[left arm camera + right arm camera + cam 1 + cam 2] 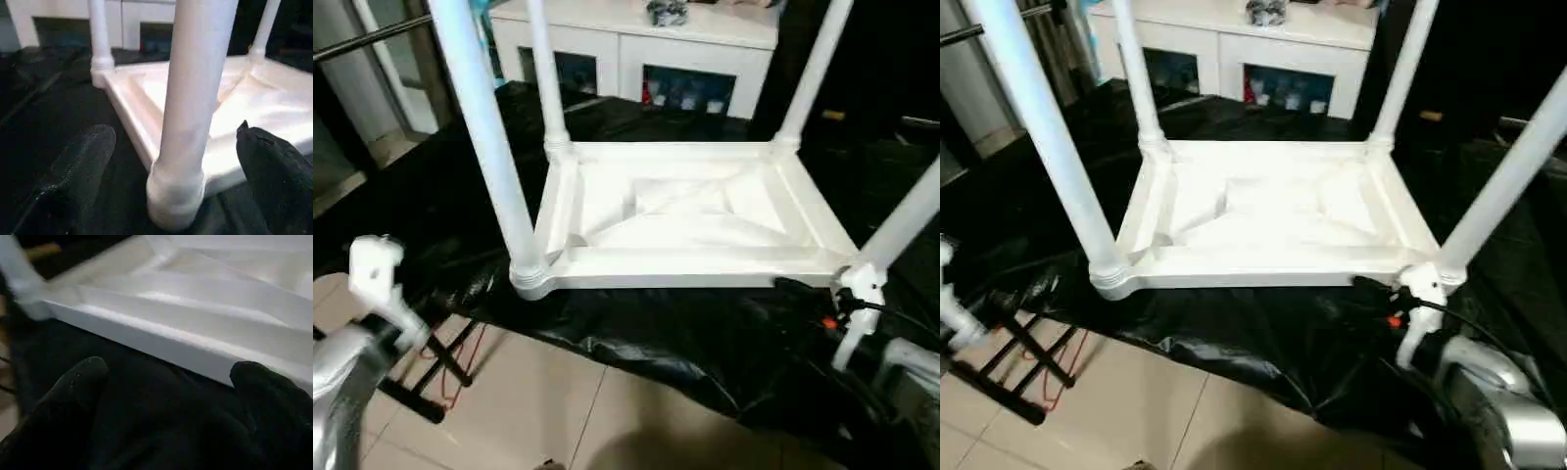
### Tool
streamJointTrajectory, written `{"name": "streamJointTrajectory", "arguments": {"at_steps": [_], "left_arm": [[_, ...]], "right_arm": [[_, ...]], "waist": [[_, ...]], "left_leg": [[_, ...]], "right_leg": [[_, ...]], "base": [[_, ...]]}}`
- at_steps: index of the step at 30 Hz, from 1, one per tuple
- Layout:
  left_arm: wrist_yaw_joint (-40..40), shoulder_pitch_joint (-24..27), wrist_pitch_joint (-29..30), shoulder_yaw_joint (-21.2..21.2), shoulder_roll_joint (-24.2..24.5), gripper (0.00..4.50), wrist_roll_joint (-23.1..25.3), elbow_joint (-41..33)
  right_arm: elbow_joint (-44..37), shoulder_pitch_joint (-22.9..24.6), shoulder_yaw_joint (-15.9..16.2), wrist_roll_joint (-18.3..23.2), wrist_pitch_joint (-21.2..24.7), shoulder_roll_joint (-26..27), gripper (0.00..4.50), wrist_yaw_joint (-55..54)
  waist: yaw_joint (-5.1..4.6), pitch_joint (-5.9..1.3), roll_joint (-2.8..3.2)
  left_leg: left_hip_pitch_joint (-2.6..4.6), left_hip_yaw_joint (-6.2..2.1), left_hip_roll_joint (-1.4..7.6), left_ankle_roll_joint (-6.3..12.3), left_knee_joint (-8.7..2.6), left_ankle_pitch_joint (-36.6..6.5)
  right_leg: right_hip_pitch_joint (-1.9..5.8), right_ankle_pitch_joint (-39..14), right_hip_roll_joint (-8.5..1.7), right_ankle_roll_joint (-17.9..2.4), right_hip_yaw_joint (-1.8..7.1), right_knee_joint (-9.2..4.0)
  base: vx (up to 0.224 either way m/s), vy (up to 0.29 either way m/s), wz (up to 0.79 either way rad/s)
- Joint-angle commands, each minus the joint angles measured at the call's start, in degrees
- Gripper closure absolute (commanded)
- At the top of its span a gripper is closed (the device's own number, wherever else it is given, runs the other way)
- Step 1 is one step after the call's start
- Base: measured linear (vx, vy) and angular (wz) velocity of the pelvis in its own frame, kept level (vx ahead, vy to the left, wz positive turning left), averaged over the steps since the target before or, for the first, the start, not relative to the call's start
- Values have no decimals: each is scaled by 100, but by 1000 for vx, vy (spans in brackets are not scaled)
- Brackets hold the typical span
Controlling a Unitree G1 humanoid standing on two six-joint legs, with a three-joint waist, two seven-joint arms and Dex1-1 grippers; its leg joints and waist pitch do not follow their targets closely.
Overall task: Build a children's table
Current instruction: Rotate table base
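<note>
The children's table (685, 211) is being shown upside down on a bench draped in black plastic sheeting (705, 343), its ribbed underside facing up and all four white legs standing in the round corner sockets. The near left leg (489, 147) is rising steeply from its socket at the tabletop's front corner, which is sitting just at the sheeting's edge above a tiled floor (538, 401). The near right leg (1503, 186) is leaning up and out toward the picture's right edge, while the far left leg (546, 78) and the far right leg (813, 73) are standing at the back corners.

The left claw (171, 171) is being held wide open, its two black fingers (80, 171) spread on either side of the near left leg's base without touching it. The right claw (166, 396) is likewise being held wide, its black fingertips (83, 377) hovering just short of the tabletop's long front rim (161, 345), with nothing between them.

Silver forearms are being seen at both lower corners of the head views, the right one (1498, 411) trailing a dark cable (1449, 313). A white cabinet (636, 49) with glass-fronted compartments is standing behind the bench, and a black metal stand (431, 377) is resting on the floor at lower left.
</note>
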Motion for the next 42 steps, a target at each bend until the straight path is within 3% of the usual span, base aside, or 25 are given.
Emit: {"name": "streamJointTrajectory", "arguments": {"at_steps": [1,5,10,13,14,16,17,23,26,27,28,29,32,34,35,36,37,38,39,42], "left_arm": [[111,-157,-144,-143,-22,0,108,278],[198,-524,-504,-391,-101,0,309,910],[-39,-798,-529,-538,-276,0,131,1121],[-324,-941,-557,-724,-334,0,-36,1219],[-602,-1061,-601,-940,-346,0,-132,1312],[-828,-1182,-590,-1070,-356,0,-226,1402],[-828,-1182,-590,-1070,-356,0,-226,1402],[-1378,-1346,-125,-1263,-241,0,-608,1229],[-1789,-1262,505,-1445,-34,0,-1123,759],[-1944,-1224,698,-1538,56,0,-1283,609],[-2077,-1189,838,-1623,116,0,-1411,490],[-2172,-1166,969,-1687,122,0,-1538,397],[-2302,-1133,1333,-1826,91,0,-1830,241],[-2357,-1136,1540,-1956,75,0,-1944,155],[-2357,-1136,1540,-1956,75,0,-1944,155],[-2344,-1191,1666,-2174,-63,0,-1994,106],[-2341,-1196,1673,-2188,-72,0,-1995,105],[-2320,-1240,1694,-2284,-141,0,-1981,114],[-2323,-1325,1700,-2417,-215,0,-1944,161],[-2327,-1490,1677,-2598,-331,0,-1855,287]], "right_arm": [[200,-55,-98,-256,80,-73,3,-240],[283,-239,-150,-363,386,-19,3,-920],[599,-580,-135,-586,624,187,3,-1482],[959,-866,-82,-789,610,350,3,-1708],[1330,-1162,50,-947,583,444,3,-1875],[1621,-1395,226,-1069,587,488,3,-1949],[1621,-1395,226,-1069,587,488,3,-1949],[1980,-1747,457,-1295,482,655,3,-1932],[2391,-2035,426,-1349,193,852,3,-2006],[2601,-2173,429,-1377,34,936,3,-2042],[2823,-2320,453,-1399,-124,1031,3,-2046],[3076,-2480,517,-1452,-312,1134,3,-2032],[3572,-2804,740,-1549,-667,1418,3,-1820],[3861,-3013,847,-1598,-819,1612,3,-1670],[3861,-3013,847,-1598,-819,1612,3,-1670],[4292,-3323,1011,-1734,-980,1847,3,-1613],[4320,-3342,1019,-1742,-990,1861,3,-1611],[4511,-3475,1060,-1792,-1054,1953,3,-1601],[4768,-3640,1081,-1849,-1156,2052,3,-1593],[5144,-3863,1068,-1930,-1319,2163,3,-1594]], "waist": [[-19,-231,-7],[-42,-263,-14],[-58,-313,-40],[-59,-322,-59],[-59,-323,-104],[-65,-312,-73],[-70,-315,-138],[-48,-318,-141],[-50,-322,-102],[-61,-314,-64],[-82,-323,-85],[-139,-317,-62],[-209,-316,-77],[-278,-314,-81],[-293,-305,-74],[-305,-303,-100],[-313,-299,-117],[-312,-300,-104],[-330,-305,-171],[-313,-295,-129]], "left_leg": [[51,-77,54,43,-474,-1870],[25,-81,48,63,-460,-1690],[9,-62,71,89,-419,-1220],[9,-44,56,116,-407,-1042],[4,-35,71,130,-398,-1028],[13,-31,51,89,-405,-1086],[34,-17,59,94,-397,-1109],[21,-15,84,77,-397,-870],[36,-9,85,48,-395,-835],[30,-15,78,22,-403,-851],[38,-5,82,-3,-398,-881],[26,-9,71,-47,-401,-960],[25,1,67,-36,-394,-1011],[-2,-8,64,4,-394,-1052],[-4,-10,67,4,-400,-1081],[0,-6,72,6,-395,-1117],[4,-13,76,-1,-398,-1099],[8,-9,70,-11,-394,-1086],[15,4,80,-3,-384,-1077],[38,4,85,-6,-387,-1069]], "right_leg": [[127,-2748,-204,-245,192,-644],[158,-2348,-186,-311,185,-603],[195,-1444,-198,-721,202,-478],[203,-1189,-201,-902,204,-434],[223,-1111,-206,-925,212,-432],[214,-1331,-213,-915,202,-448],[199,-1376,-211,-903,208,-455],[234,-1043,-228,-972,228,-374],[227,-875,-220,-1086,228,-351],[230,-825,-216,-1153,221,-334],[229,-797,-212,-1181,219,-328],[241,-757,-211,-1261,212,-322],[256,-767,-209,-1322,219,-327],[281,-810,-211,-1336,218,-321],[279,-889,-210,-1331,217,-331],[277,-1029,-211,-1295,223,-352],[268,-1145,-221,-1308,228,-349],[271,-1169,-216,-1301,229,-356],[260,-1181,-218,-1297,237,-365],[243,-1176,-218,-1307,239,-357]], "base": [[0,0,0],[0,0,0],[0,0,0],[0,0,0],[0,0,0],[0,0,0],[0,0,0],[0,0,0],[0,0,0],[0,0,0],[0,0,0],[0,0,0],[0,0,0],[0,0,0],[0,0,0],[0,0,0],[0,0,0],[0,0,0],[0,0,0],[0,0,0]]}}
